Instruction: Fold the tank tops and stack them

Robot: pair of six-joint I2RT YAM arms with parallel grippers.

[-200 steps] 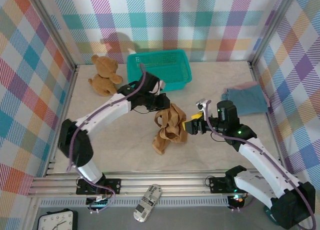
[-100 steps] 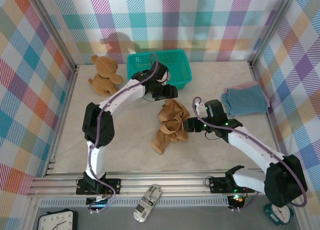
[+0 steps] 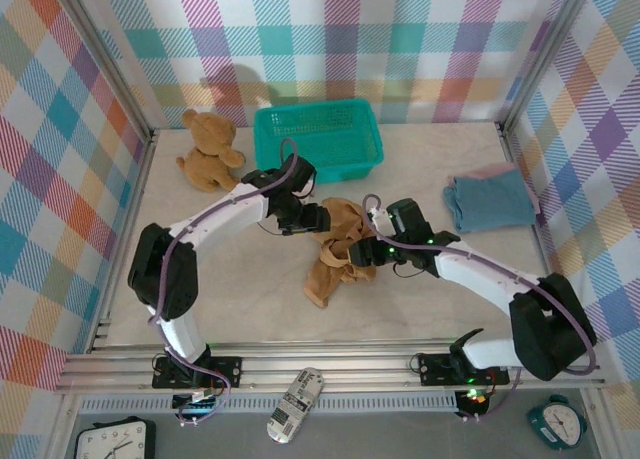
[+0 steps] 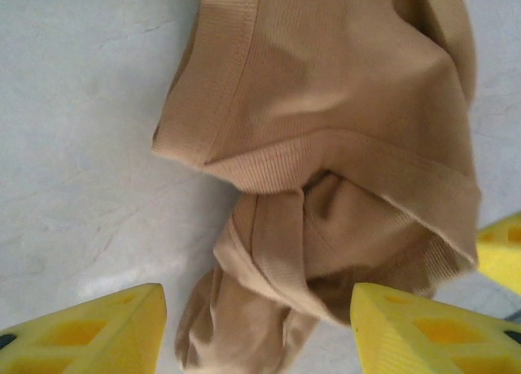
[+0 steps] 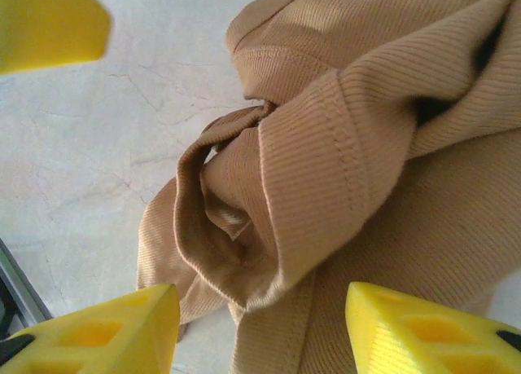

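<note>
Two grippers crowd one garment, so your free room lies around it rather than over it. The ochre tank top (image 3: 338, 247) sits crumpled in the middle of the table (image 3: 240, 289), a long heap running from the back towards the near edge. Your left gripper (image 3: 316, 219) is at its far left corner and your right gripper (image 3: 358, 251) at its right side, the two close together.

In the left wrist view the left gripper (image 4: 256, 297) has its fingers well apart with nothing pinched. The ochre tank top (image 4: 326, 121) lies below and between them, a stitched hem edge crossing the heap above a twisted strap. Bare table shows along the cloth's left side. A yellow finger (image 4: 501, 252) of the right gripper pokes in at the right edge.

In the right wrist view the right gripper (image 5: 260, 292) is likewise spread, one finger on either side of a rolled fold of the ochre tank top (image 5: 366, 146) and not closed on it. Bare table opens to the upper left, where a finger (image 5: 45, 19) of the left gripper sits.

Behind your left arm the basket (image 3: 320, 165) stands near, with the teddy bear (image 3: 207, 149) to its left by the far corner. The blue tank top (image 3: 490, 201) lies folded on the pink tank top (image 3: 497, 167) close to the right wall (image 3: 590, 129), well apart from the ochre one. Your widest bare stretch runs left of the heap and along the near side up to the metal rail (image 3: 320, 357). A narrower strip separates the heap from the folded pair.
</note>
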